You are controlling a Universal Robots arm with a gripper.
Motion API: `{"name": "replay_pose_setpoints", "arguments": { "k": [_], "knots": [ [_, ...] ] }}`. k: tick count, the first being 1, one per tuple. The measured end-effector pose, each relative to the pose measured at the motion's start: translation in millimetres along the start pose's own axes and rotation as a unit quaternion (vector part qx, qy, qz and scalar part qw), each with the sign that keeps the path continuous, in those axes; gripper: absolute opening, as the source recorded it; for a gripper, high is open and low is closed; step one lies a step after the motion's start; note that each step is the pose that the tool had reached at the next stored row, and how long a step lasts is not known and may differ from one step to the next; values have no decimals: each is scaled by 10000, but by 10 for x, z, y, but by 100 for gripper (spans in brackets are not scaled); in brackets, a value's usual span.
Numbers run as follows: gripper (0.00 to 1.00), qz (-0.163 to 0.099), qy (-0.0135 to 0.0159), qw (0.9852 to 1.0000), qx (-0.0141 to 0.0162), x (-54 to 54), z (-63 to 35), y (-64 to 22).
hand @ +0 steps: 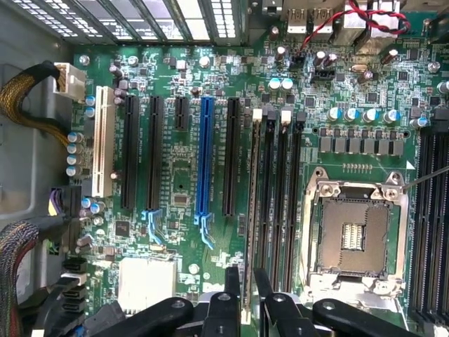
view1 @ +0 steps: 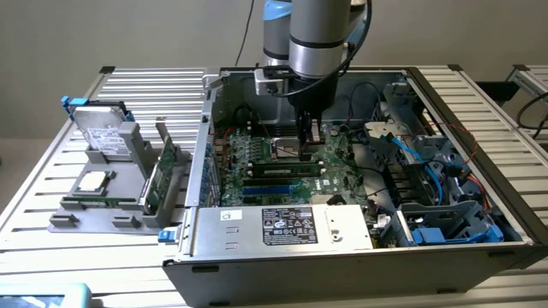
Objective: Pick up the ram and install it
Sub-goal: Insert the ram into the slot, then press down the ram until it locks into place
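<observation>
My two black fingertips (hand: 233, 281) are open around the ram (hand: 250, 210), a long, thin green circuit-board stick with dark chips, close to one of its ends. My pincer (hand: 246, 275) is reaching down inside the open grey metal computer case (view1: 342, 276), partly open around that stick. From the pincer the ram is running away along the outermost slot in a bank of long black memory slots (hand: 278, 210). It is standing on its edge right over that slot, and I cannot tell whether its lower edge is sitting in it yet.

Just beyond those slots from my pincer, the square silver processor socket (hand: 354, 235) is lying uncovered on the green motherboard (hand: 175, 189). On the pincer's other side, a long blue expansion slot (hand: 205, 154) is lying parallel to the ram, with black slots flanking it.

Well away from my pincer, toward the exterior view's left and outside the case, a grey plastic holder (view1: 94, 221) is carrying a silver hard drive (view1: 102, 138) and an upright green expansion card (view1: 164, 170).
</observation>
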State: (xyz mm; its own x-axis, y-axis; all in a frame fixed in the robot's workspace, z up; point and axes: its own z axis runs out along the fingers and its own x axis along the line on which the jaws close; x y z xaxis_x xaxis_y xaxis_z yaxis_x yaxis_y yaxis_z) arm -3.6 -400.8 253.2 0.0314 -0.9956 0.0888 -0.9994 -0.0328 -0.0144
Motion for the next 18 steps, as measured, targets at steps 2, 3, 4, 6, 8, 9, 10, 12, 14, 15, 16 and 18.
{"name": "replay_pose_setpoints", "arguments": {
  "k": [2, 3, 4, 6, 8, 9, 10, 12, 14, 15, 16, 18],
  "knots": [
    [22, 0, 0, 10000, 0, 5, 0, 0],
    [22, 0, 0, 10000, 0, 7, 0, 0],
    [20, 0, 0, 10000, 0, 9, 1, 0],
    [13, 0, 0, 10000, 0, 14, 1, 0],
    [11, 0, 0, 10000, 0, 18, 1, 1],
    [11, 0, 0, 10000, 0, 20, 2, 1],
    [11, 0, 0, 10000, 0, 23, 2, 1],
    [11, 0, 1, 10000, 0, 23, 2, 1],
    [11, 0, -1, 10000, -1, 24, 3, -29],
    [11, 0, -8, 10000, 0, 25, 6, -53],
    [11, 0, -17, 10000, 1, 25, 9, -71],
    [11, 1, -59, 10000, 1, 25, 21, -83]
  ]
}}
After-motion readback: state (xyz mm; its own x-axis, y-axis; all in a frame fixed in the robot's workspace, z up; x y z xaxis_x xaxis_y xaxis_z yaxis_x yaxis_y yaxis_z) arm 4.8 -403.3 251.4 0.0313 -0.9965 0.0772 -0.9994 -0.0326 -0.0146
